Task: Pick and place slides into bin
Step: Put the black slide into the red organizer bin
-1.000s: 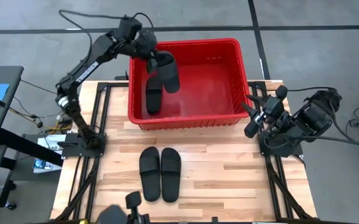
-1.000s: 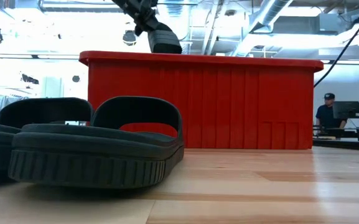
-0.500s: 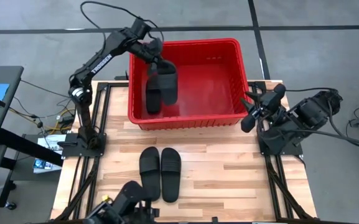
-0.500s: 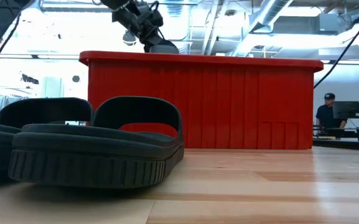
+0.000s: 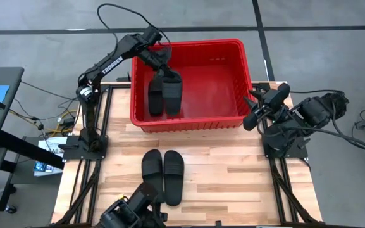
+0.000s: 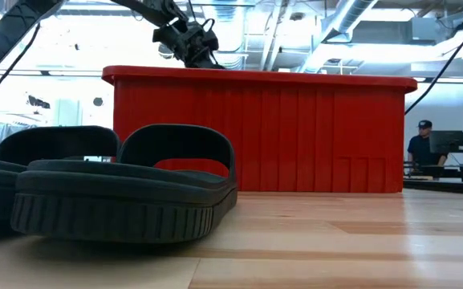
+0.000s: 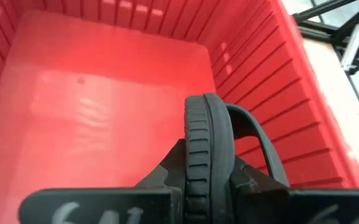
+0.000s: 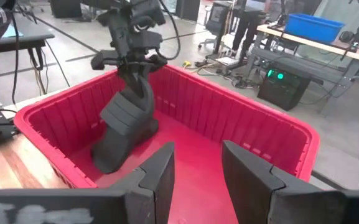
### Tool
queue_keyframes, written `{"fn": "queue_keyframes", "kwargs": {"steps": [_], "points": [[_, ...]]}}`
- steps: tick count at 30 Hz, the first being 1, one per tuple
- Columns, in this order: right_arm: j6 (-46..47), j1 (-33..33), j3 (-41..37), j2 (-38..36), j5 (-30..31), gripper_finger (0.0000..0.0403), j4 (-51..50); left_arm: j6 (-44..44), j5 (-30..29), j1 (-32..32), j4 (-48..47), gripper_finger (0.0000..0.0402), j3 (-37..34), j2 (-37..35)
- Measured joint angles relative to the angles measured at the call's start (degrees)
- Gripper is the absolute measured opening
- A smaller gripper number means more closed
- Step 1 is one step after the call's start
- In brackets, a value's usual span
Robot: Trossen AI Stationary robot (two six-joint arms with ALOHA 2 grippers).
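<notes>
Over the far left corner of the red bin [image 5: 191, 120] my left gripper [image 5: 161, 65] is shut on one black slide [image 5: 173, 90], which hangs down inside the bin. A second slide [image 5: 155, 96] lies in the bin right beside it. Two more slides [image 5: 152, 172] [image 5: 173, 177] lie side by side, soles down, on the wooden table in front of the bin; they fill the low view's foreground [image 6: 127, 189]. My right gripper [image 5: 264, 104] stands open beside the bin's right wall, holding nothing [image 8: 195, 168]. My left gripper pinches the slide's sole at its upper end [image 7: 208, 163] between the two fingers [image 7: 244, 180], one on each flat face, so the ribbed sole edge shows between them. The fingers slant down from the far left, along the slide. The slide [image 8: 129, 118] hangs steeply below them; whether its lower end touches the bin floor I cannot tell.
The bin's rolled rim [image 6: 255, 76] and sloping walls [image 7: 272, 93] enclose the left gripper. Bare wooden tabletop [image 5: 233, 177] lies to the right of the two slides. A dark device [image 5: 131, 212] sits at the table's near edge. A person [image 6: 420, 144] stands in the room beyond.
My left gripper has sunk into the bin toward its near wall and tipped further downward, still shut on the slide. The slide has gone down with it and now hangs beside the one lying in the bin. My right gripper has swung a little toward the far edge.
</notes>
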Motion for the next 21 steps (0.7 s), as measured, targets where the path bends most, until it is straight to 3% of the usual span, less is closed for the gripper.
{"fn": "queue_keyframes", "kwargs": {"steps": [12,21], "points": [[-0.03,0.04,0.0,0.0,-0.03,0.0123,-0.01,0.75,1.79,-0.61,1.34,0.0021,-1.63,3.26],[-0.07,-0.27,0.0,0.0,-0.11,0.0123,-0.02,-0.26,1.48,-0.22,8.02,0.0021,-10.09,3.78]]}}
